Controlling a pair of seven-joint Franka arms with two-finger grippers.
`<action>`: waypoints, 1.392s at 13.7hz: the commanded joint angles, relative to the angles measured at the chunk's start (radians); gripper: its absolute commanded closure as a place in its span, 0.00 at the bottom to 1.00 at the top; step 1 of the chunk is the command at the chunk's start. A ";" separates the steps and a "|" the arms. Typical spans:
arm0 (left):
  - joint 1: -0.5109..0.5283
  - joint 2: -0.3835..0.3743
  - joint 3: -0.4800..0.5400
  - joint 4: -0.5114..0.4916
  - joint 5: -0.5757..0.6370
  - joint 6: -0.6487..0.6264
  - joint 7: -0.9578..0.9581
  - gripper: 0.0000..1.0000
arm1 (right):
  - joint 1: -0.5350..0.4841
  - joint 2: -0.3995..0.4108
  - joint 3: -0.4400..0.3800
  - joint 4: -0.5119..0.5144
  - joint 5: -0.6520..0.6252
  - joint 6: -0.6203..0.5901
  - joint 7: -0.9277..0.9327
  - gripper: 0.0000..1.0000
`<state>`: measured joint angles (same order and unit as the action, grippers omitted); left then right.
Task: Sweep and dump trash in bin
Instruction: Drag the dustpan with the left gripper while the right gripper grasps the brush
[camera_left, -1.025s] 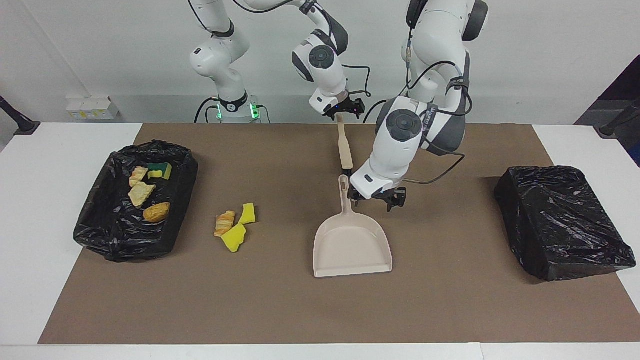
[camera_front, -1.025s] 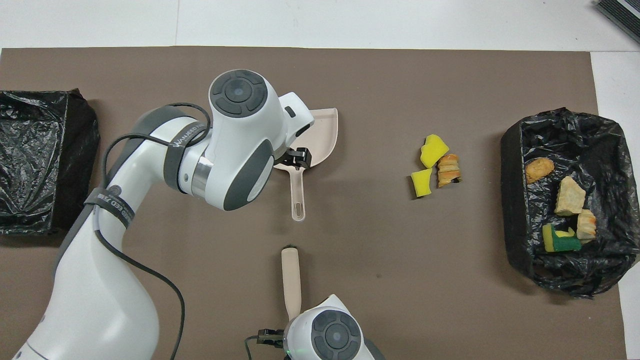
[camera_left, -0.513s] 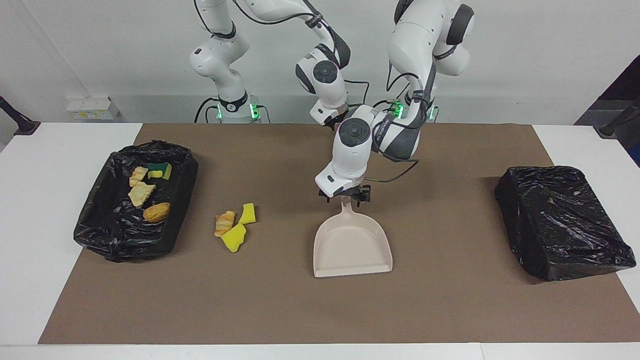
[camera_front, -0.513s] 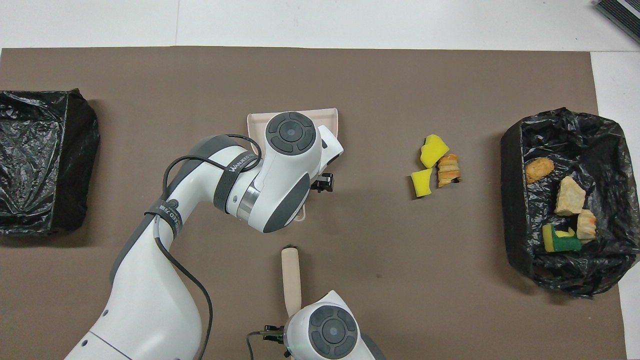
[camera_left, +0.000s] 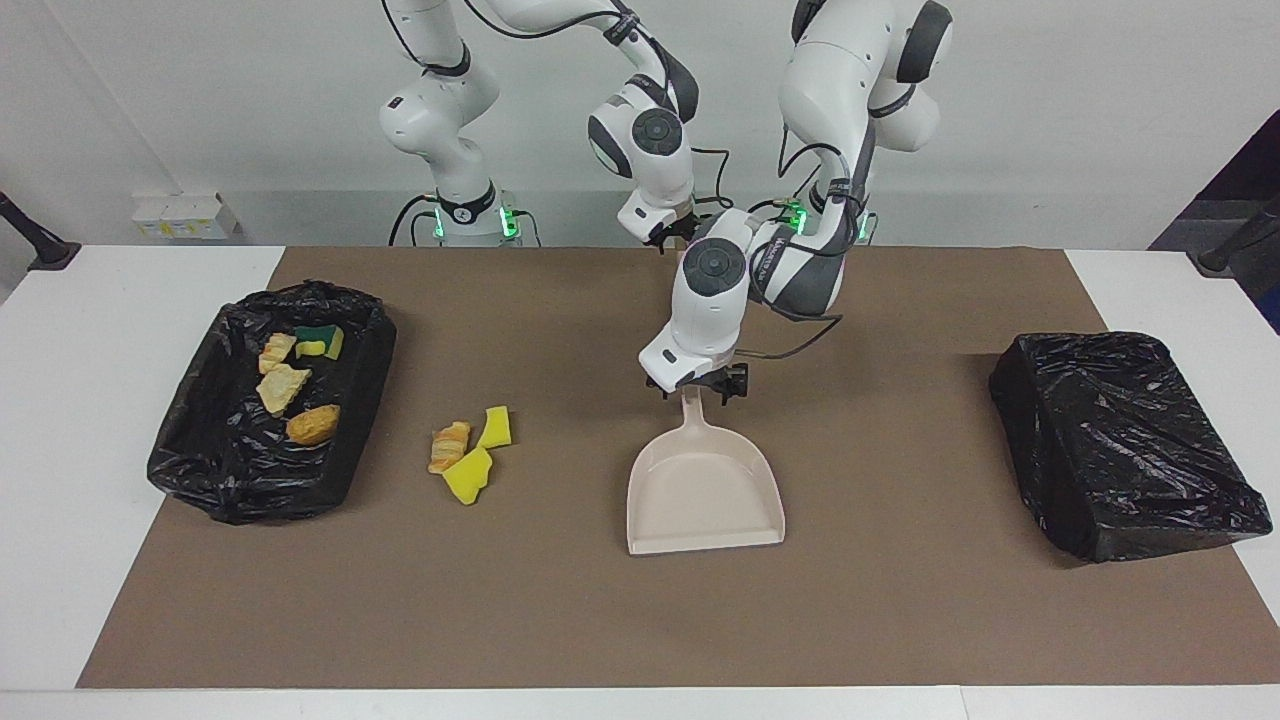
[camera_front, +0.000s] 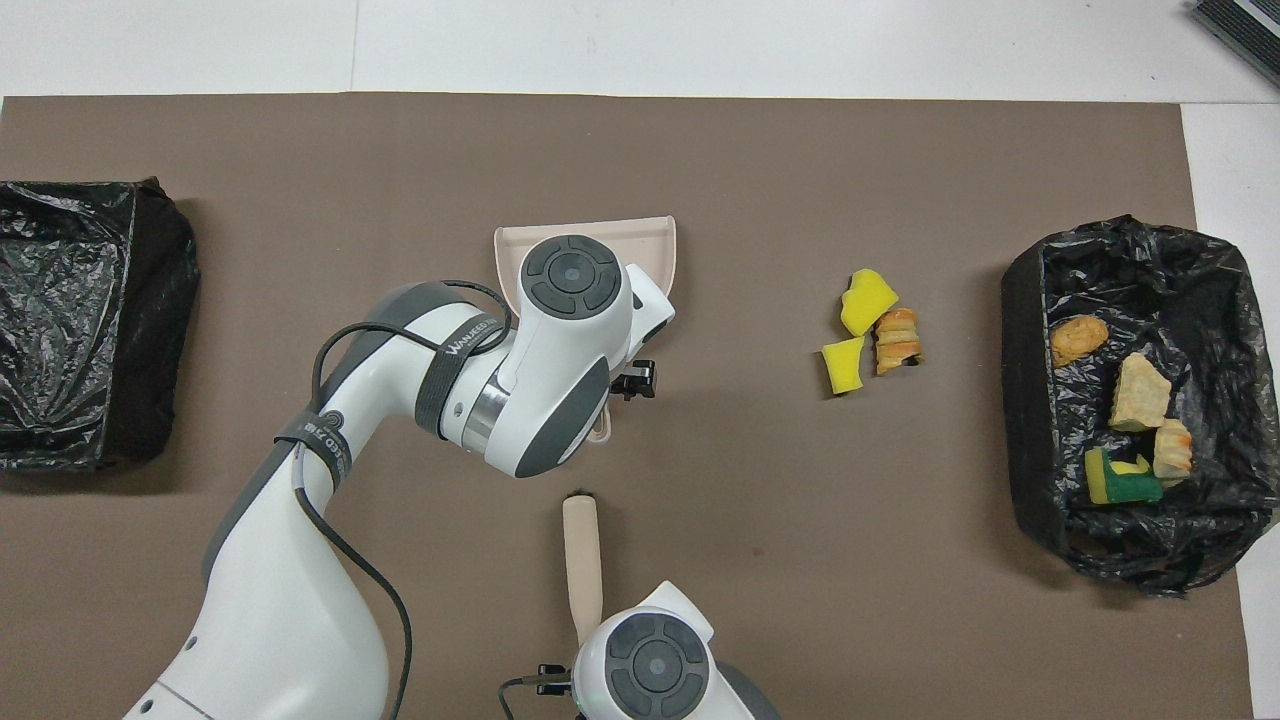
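Note:
Two yellow foam chunks and a toy pastry (camera_left: 465, 450) (camera_front: 870, 335) lie loose on the brown mat, beside the black-lined bin (camera_left: 190, 440) (camera_front: 1025, 420). Several more scraps of trash, among them a green-and-yellow sponge (camera_front: 1120, 480), lie in that bin. The beige dustpan (camera_left: 705, 490) (camera_front: 655, 240) lies flat mid-mat with its handle toward the robots. My left gripper (camera_left: 697, 390) is low over that handle, open, a finger on either side. My right gripper (camera_left: 668, 236) is at the robots' end of the beige brush (camera_front: 582, 555). In the facing view the left arm hides the brush.
A box wrapped in black plastic (camera_left: 1130, 440) (camera_front: 80, 320) sits at the left arm's end of the mat. White tabletop (camera_left: 100, 560) borders the mat. The left arm's cable (camera_left: 790, 350) hangs just above the mat, nearer to the robots than the dustpan.
My left arm swung from beside the dustpan handle, toward the right arm's end, until its gripper came over the handle. The right gripper stayed at the brush. Trash and dustpan have not moved.

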<state>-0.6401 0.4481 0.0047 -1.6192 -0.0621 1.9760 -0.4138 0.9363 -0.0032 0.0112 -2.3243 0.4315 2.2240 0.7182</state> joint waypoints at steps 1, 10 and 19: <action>-0.022 -0.052 0.006 -0.047 -0.018 -0.005 -0.034 0.56 | -0.031 -0.005 0.003 -0.001 -0.014 -0.015 -0.100 0.70; -0.024 -0.061 0.006 -0.094 -0.022 0.047 -0.074 1.00 | -0.106 -0.055 -0.007 0.057 -0.091 -0.214 -0.143 1.00; 0.097 -0.137 0.020 -0.050 -0.008 -0.040 0.126 1.00 | -0.483 -0.175 -0.007 0.137 -0.290 -0.538 -0.365 1.00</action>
<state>-0.5797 0.3251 0.0271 -1.6735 -0.0707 1.9755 -0.3876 0.5389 -0.1849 -0.0051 -2.2274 0.1884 1.7164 0.3986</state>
